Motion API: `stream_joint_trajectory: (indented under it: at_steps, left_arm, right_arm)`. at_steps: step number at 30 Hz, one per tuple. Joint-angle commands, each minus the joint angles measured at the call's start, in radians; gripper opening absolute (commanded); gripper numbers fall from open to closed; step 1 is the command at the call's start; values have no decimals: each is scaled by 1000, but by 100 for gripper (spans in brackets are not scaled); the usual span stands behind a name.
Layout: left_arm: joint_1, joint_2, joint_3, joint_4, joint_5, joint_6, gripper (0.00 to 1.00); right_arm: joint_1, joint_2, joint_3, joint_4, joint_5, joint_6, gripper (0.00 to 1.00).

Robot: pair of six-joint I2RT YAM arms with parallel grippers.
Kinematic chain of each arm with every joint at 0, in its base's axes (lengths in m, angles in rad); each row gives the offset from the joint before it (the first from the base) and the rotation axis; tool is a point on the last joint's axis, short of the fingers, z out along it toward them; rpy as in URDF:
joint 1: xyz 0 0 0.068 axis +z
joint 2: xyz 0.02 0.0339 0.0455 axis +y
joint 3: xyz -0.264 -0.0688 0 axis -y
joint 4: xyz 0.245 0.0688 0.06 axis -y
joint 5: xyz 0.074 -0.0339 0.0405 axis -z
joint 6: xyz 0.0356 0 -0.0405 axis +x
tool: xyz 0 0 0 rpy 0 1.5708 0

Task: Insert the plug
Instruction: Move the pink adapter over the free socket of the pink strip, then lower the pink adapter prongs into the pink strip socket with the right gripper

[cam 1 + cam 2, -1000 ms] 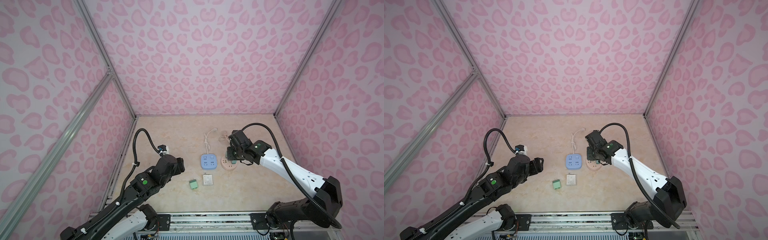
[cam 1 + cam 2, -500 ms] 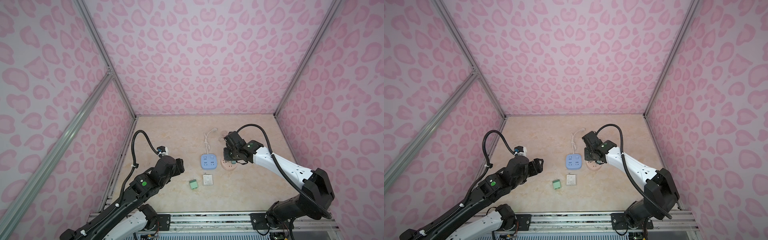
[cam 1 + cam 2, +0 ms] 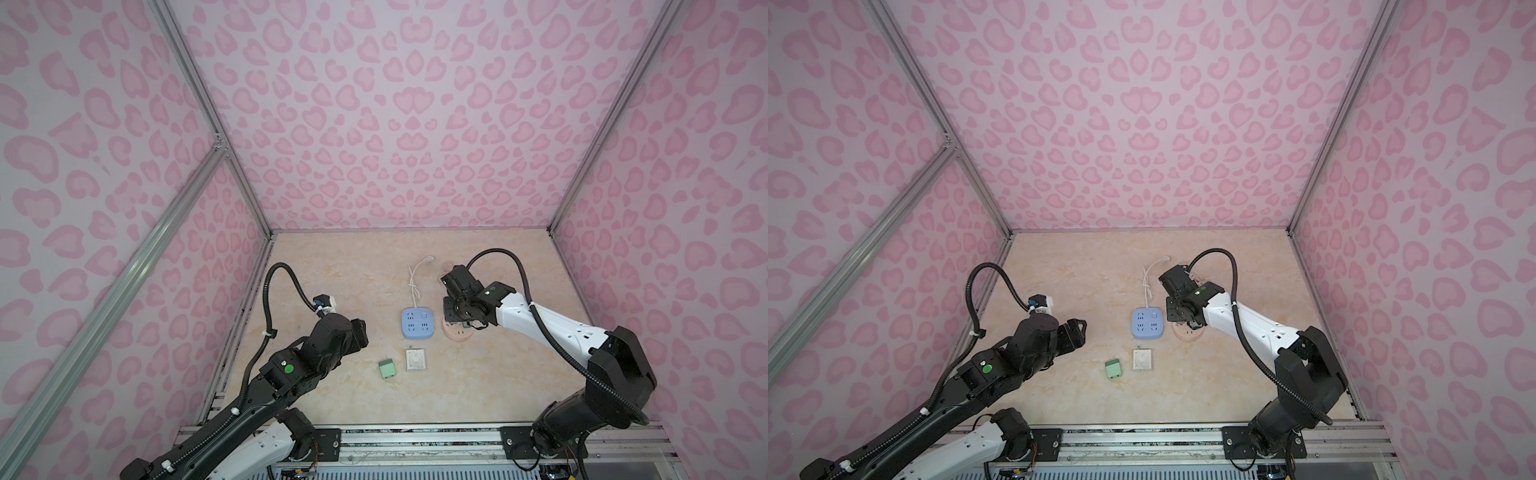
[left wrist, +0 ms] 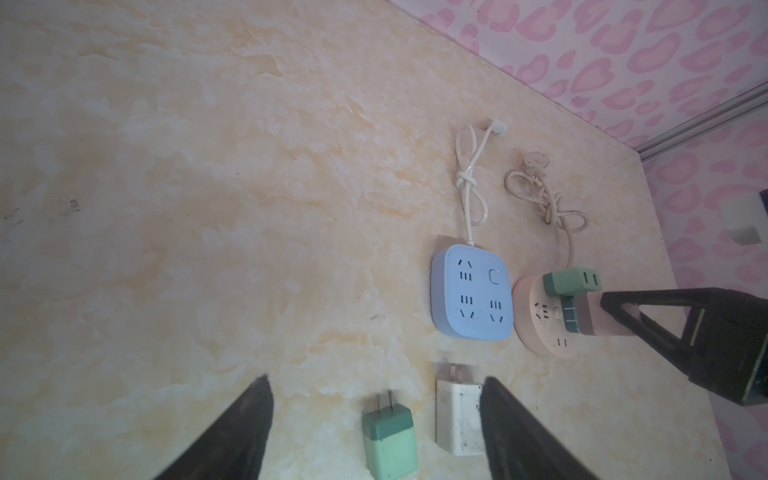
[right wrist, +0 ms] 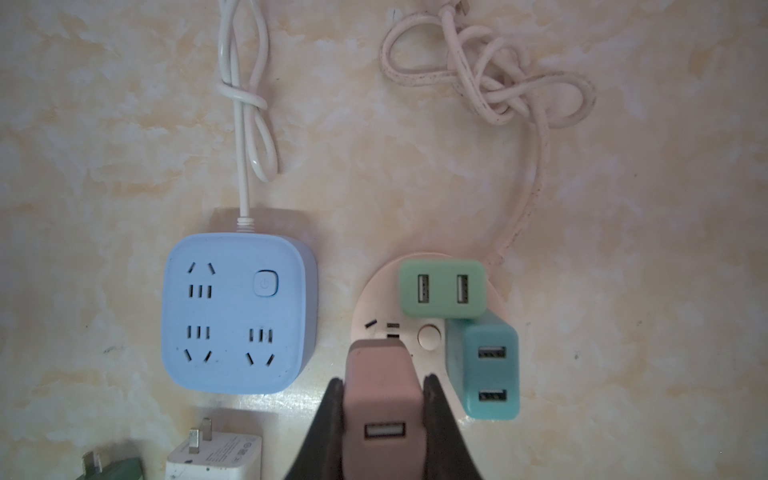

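Observation:
My right gripper is shut on a pink plug. The plug's front end is over the slots of the round pink socket; its prongs are hidden. A green plug and a teal plug stand in the same socket. In both top views the right wrist covers most of the pink socket. My left gripper is open and empty, hovering to the left over a loose green plug and a white plug.
A square blue power strip lies just left of the pink socket, its white cord running toward the back wall. The pink socket's knotted cord lies behind it. Patterned pink walls enclose the marble table on three sides.
The right gripper with the pink plug has shifted slightly left and down over the pink socket. The left arm has barely moved.

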Motion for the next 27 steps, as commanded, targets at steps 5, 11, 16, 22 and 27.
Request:
stream_joint_trajectory:
  at_steps: [5,11,16,22,27]
  left_arm:
    - [3,-1,-8,22,-16,-1,80]
    - [2,-4,-17,28,-14,-3,80]
    - [3,-7,-25,29,-15,-3,80]
    - [4,-15,-34,35,-17,-3,80]
    - [4,-20,-35,23,-29,-5,80]
  right_arm:
    - [7,26,-3,10,26,-4,0]
    - [18,44,-7,9,47,2,0]
    - [25,52,-11,3,85,4,0]
    - [29,70,-11,4,97,2,0]
    - [32,89,-13,13,90,12,0]
